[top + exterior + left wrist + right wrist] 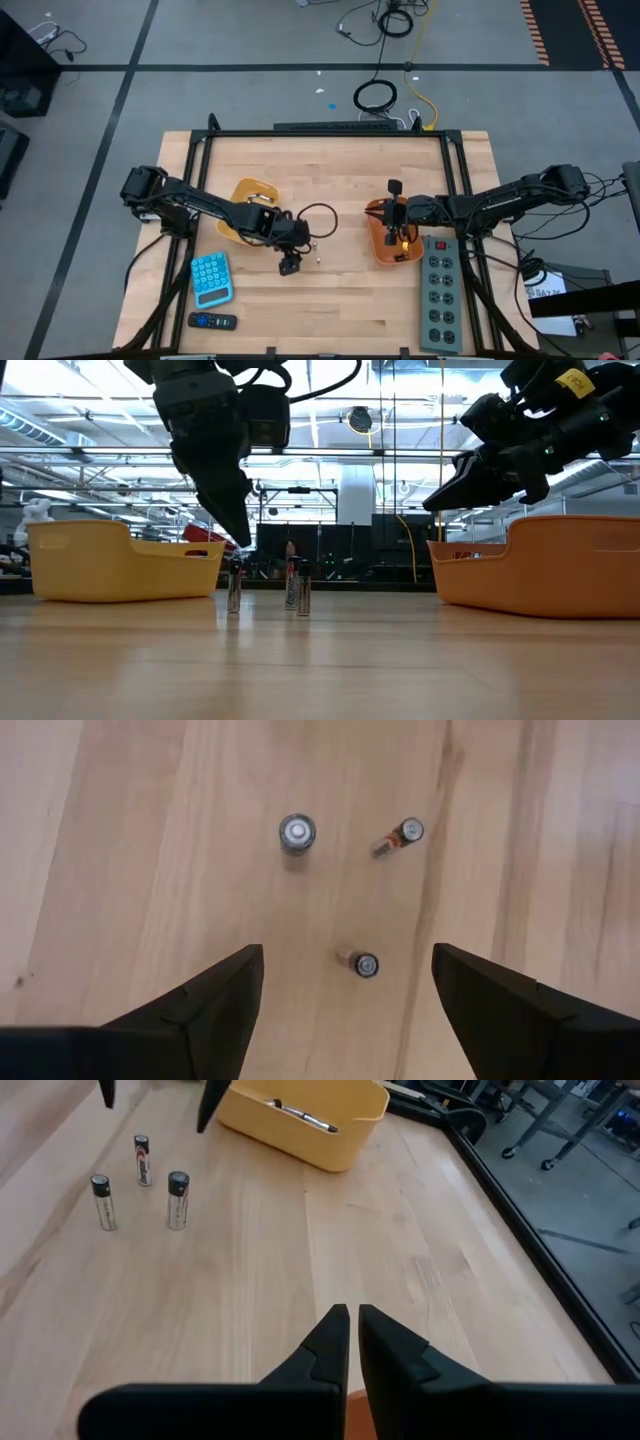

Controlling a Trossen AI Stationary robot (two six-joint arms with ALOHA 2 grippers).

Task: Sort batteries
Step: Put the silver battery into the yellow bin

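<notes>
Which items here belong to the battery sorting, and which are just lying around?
Belonging to the job:
- three upright batteries on the table
- yellow tray, batteries inside
- orange tray
- left gripper, open above the batteries
- right gripper, shut, over the orange tray

Lying about:
- blue calculator
- black remote
- power strip

The wooden table (330,310) carries two trays (252,195), three upright batteries (140,1158), calculator (211,277), remote (212,321).

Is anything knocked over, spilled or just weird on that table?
Nothing stands out. Three batteries stand upright on the bare wood, none tipped. The left gripper hangs open above them; the right gripper is shut over the darker orange tray. The yellow tray sits level with batteries inside.
</notes>
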